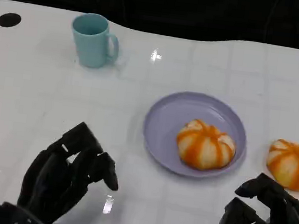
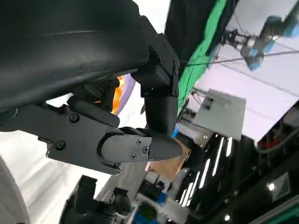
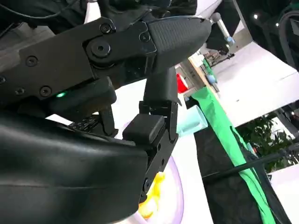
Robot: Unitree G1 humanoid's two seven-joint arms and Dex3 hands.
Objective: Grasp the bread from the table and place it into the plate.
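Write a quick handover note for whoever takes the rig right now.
Left robot hand: holds nothing, over the near table.
Right robot hand: holds nothing, just short of the bread on the table.
Purple plate: one striped bread already in it.
Left to do: grasp the table bread and place it in the plate.
Light blue mug stands far left, apart.

Counted: two orange-striped bread buns, centre right (image 1: 206, 144) and right edge (image 1: 292, 164); one purple plate (image 1: 165, 119); one blue mug (image 1: 94, 40), upper left.
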